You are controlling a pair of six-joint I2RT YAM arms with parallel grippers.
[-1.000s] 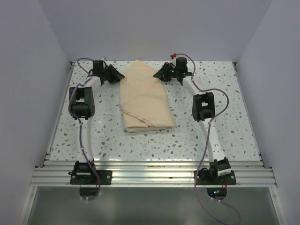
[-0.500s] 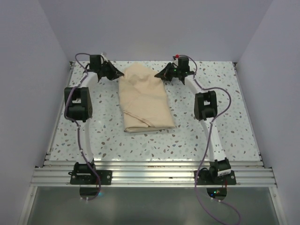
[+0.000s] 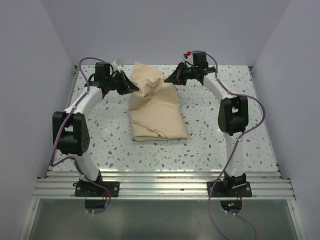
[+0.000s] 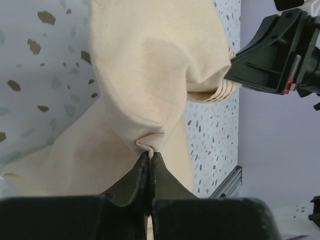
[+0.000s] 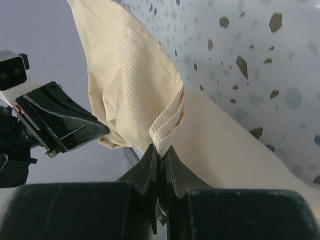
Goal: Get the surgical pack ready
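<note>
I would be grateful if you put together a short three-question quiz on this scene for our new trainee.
1. True or false: the left gripper and the right gripper are each shut on the surgical pack.
2. Which end of the pack is held up off the table? A) the near end B) the far end C) neither
3. In the left wrist view, what black object shows at upper right, past the fabric?

Key: 1 true; 2 B; 3 the right gripper.
</note>
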